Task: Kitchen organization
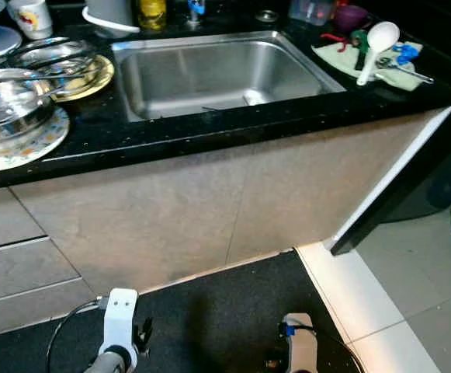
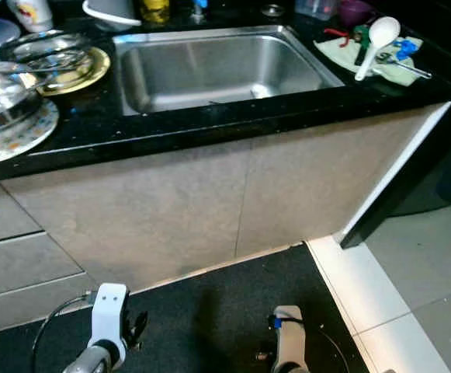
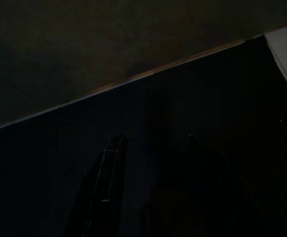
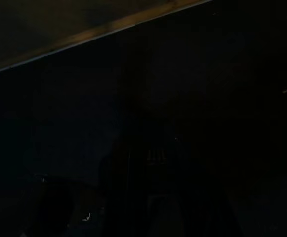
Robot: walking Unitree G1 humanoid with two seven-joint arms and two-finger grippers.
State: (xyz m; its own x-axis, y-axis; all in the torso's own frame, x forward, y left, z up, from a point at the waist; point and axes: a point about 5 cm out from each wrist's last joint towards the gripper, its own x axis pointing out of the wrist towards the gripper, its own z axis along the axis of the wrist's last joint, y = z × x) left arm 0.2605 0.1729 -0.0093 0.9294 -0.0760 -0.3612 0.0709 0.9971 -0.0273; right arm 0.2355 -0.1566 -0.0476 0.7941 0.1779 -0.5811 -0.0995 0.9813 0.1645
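Dishes crowd the black counter [image 1: 233,128] left of an empty steel sink [image 1: 217,74]: two metal bowls [image 1: 8,105] on plates; one white ladle [image 1: 376,47] lies on a cloth [image 1: 369,62] at right. Both arms hang idle w/ left gripper [image 3: 153,148] fingers spread, right gripper unclear, too dark. Likely next: approach squarely, lift bowls level.

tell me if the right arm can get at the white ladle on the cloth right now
Probably not as it stands. The right gripper hangs idle low by the dark mat, well below the black counter. The white ladle lies unobstructed on the cloth right of the sink, so raising the arm may do.
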